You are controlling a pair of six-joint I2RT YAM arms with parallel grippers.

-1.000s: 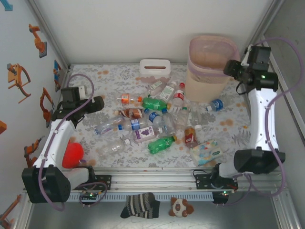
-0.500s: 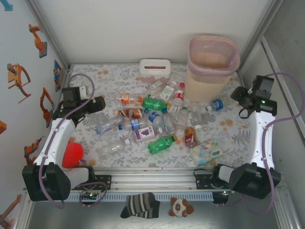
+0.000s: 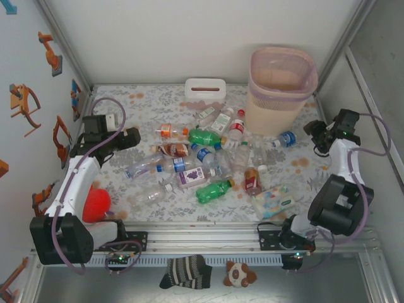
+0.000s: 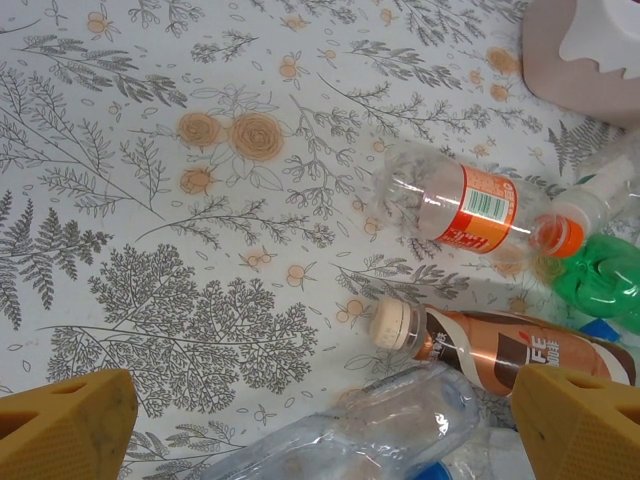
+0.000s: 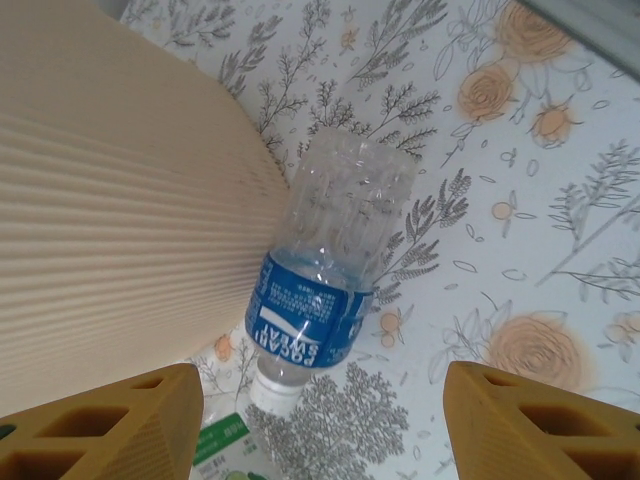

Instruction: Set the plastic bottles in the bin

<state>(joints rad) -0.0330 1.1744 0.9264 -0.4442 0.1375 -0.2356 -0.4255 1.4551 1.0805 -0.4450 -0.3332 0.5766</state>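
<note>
Fingers [image 5: 110, 420] of our right gripper [image 5: 322, 385] stand apart with nothing between them, and the wrist view looks down on a clear bottle with a blue label [image 5: 320, 290]. It lies on its side on the flowered table [image 5: 560, 200], its flank touching the ribbed lower wall of the bin [image 5: 100, 200]. From above, we see this gripper [image 3: 315, 131] still well above the table's right side, a short way to the right of the same bottle [image 3: 285, 139]. The bin [image 3: 282, 53] stands upright at the far right.

Our left gripper [image 4: 320, 410] is spread wide and empty above the left end of the heap. Beneath it lie an orange-labelled bottle [image 4: 450, 205], a brown coffee bottle [image 4: 500, 350] and a crumpled clear one [image 4: 370, 430]. The rest of the plastic bottles [image 3: 202, 158] lie strewn across the middle of the table. We cannot tell whether any are in the bin.

We judge the step in hand to be the approach to the blue-labelled bottle. The next move calls for lowering the right fingers across its body. One finger must slip into the narrow space against the bin wall, so nudging the bottle clear first may help. Then we close, lift above the rim and let go.
</note>
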